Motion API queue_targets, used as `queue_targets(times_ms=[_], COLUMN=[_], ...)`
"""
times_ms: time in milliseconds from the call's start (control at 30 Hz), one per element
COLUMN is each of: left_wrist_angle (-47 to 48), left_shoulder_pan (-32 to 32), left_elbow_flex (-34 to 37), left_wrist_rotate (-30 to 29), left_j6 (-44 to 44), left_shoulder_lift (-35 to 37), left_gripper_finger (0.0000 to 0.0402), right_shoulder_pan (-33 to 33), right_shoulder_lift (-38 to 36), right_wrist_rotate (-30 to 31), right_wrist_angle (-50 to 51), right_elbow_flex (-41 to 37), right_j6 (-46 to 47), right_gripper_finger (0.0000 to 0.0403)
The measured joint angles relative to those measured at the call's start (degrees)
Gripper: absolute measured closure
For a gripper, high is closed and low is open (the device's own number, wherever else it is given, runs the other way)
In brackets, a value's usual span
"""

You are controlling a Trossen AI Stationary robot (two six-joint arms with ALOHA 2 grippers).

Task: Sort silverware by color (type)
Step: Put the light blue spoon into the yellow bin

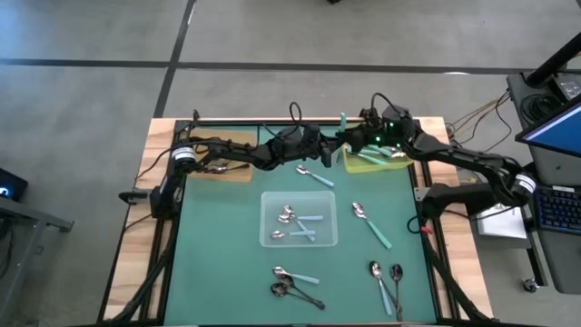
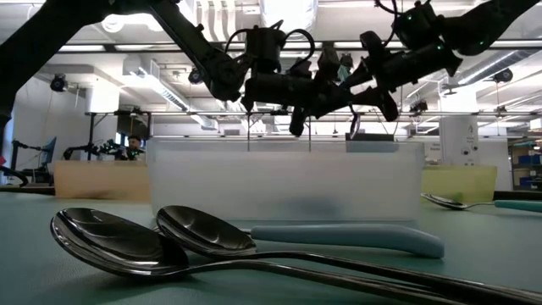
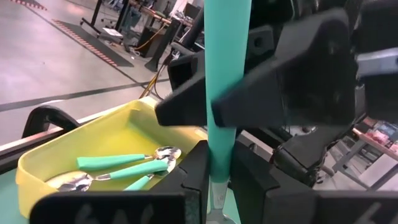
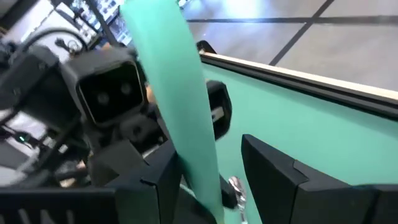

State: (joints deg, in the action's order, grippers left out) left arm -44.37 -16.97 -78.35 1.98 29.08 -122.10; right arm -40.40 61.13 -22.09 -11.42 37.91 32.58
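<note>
A spoon with a teal handle (image 3: pixel 224 68) stands upright in the air over the mat's far edge, beside the yellow-green tray (image 1: pixel 356 163). My left gripper (image 3: pixel 217 180) reaches in from the table's left and is shut on the handle's lower end. My right gripper (image 4: pixel 211 180) comes from the table's right, and its open fingers (image 3: pixel 286 87) stand on either side of the handle higher up. In the high view the handle (image 1: pixel 343 119) shows between the two grippers. Teal-handled spoons (image 3: pixel 124 163) lie in the yellow-green tray. My left gripper pinches the teal handle's lower end (image 3: pixel 219 163), just above the metal neck, between its two fingers. The fingers reach in level and lie across the handle. The spoon stands upright, handle up, lifted clear of table and tray. My right gripper stands open around the handle (image 4: pixel 186 124); whether a finger touches it I cannot tell.
A clear tray (image 1: pixel 269 238) with pale-blue-handled spoons sits mid-mat. A brown tray (image 1: pixel 238 173) lies at the far left under the left arm. Loose spoons lie on the mat: one (image 1: pixel 315 175), one (image 1: pixel 372 223), a group (image 1: pixel 295 283) and a pair (image 1: pixel 388 283) near the front edge.
</note>
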Motion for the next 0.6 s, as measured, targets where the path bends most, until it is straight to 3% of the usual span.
queue_targets(times_ms=[233,367,600], left_wrist_angle=[0.9,2.1,2.2], left_shoulder_pan=[0.0,0.0,-0.1], left_elbow_flex=[0.1,0.1,0.1], left_wrist_rotate=[-0.2,-2.3,-3.7], left_j6=[-0.4,-1.3,-2.3], left_shoulder_lift=[0.0,0.0,0.0], left_gripper_finger=[0.0374,0.0376,0.0376], right_shoulder_pan=[0.0,0.0,-0.1], right_shoulder_lift=[3.3,5.0,4.5], right_wrist_rotate=[0.0,-0.9,-0.6], right_wrist_angle=[1.4,6.1,8.1], right_elbow_flex=[4.4,6.5,7.0], right_j6=[5.0,2.2,-6.4], right_gripper_finger=[0.0248,0.0259,0.0349])
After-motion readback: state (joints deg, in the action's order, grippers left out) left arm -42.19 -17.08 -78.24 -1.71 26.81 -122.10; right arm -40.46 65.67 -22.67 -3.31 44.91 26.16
